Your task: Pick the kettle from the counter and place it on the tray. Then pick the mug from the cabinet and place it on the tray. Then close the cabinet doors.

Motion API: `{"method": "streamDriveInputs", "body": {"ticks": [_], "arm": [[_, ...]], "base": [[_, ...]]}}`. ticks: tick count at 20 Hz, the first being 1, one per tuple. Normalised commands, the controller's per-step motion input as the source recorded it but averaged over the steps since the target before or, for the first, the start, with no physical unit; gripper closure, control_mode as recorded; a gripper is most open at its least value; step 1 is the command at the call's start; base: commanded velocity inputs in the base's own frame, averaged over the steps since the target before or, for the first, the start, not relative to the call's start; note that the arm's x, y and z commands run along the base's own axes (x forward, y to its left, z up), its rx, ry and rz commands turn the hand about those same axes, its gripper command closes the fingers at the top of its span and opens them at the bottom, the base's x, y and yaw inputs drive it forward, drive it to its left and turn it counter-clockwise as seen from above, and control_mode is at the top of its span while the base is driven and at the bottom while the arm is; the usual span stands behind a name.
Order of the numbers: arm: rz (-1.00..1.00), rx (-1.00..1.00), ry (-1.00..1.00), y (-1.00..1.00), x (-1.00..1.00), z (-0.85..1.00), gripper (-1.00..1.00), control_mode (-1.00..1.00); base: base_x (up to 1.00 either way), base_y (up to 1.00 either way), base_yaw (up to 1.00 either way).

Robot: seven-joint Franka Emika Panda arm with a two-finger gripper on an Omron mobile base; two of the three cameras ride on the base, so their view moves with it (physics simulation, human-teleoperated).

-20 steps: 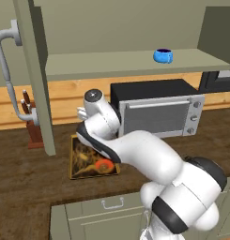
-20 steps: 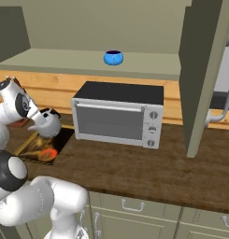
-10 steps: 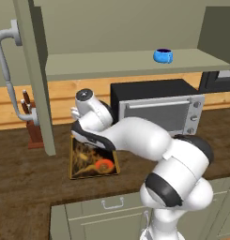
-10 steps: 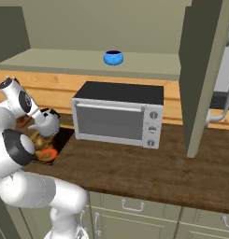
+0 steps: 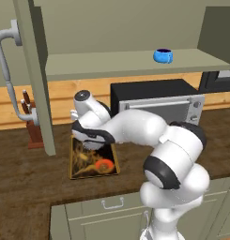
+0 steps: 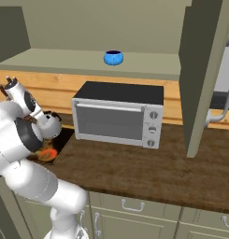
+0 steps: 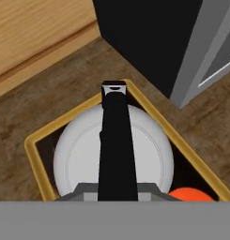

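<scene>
The silvery-white kettle (image 6: pixel 51 125) sits at the far corner of the tray (image 5: pixel 94 176), just left of the microwave. From above, its white dome (image 7: pixel 79 154) fills the tray's gold-rimmed corner (image 7: pixel 46 129), and its black handle runs straight up the middle. My gripper (image 7: pixel 117 188) comes down from above and is shut on that handle. I cannot tell whether the kettle's base touches the tray. The blue mug (image 5: pixel 162 56) stands on the shelf of the open cabinet (image 5: pixel 111 63). Both cabinet doors (image 5: pixel 36 75) (image 6: pixel 200 70) are swung wide open.
A microwave (image 6: pixel 118 114) stands on the dark wood counter (image 6: pixel 148 168) just right of the tray. A knife block (image 5: pixel 32 122) is at the back left, partly behind the left door. Grey-green drawers (image 5: pixel 111 206) run under the counter.
My hand has swung a little left with the kettle, which has sunk slightly onto the tray's back corner. The mug and doors have not moved.
</scene>
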Motion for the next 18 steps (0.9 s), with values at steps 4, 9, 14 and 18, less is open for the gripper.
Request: {"method": "streamDriveInputs", "body": {"ticks": [4, 9, 14, 18], "arm": [[0.0, 0.0, 0.01, 0.0, 0.28, -0.25, 1.0, -1.0], [0.0, 0.0, 0.01, 0.0, 0.21, -0.3, 1.0, -1.0], [0.0, 0.0, 0.02, 0.0, 0.14, -0.33, 1.0, -1.0], [0.0, 0.0, 0.0, 0.0, 0.17, -0.29, 1.0, -1.0]], "base": [[0.0, 0.0, 0.0], [0.0, 0.0, 0.0], [0.0, 0.0, 0.0], [0.0, 0.0, 0.0]]}}
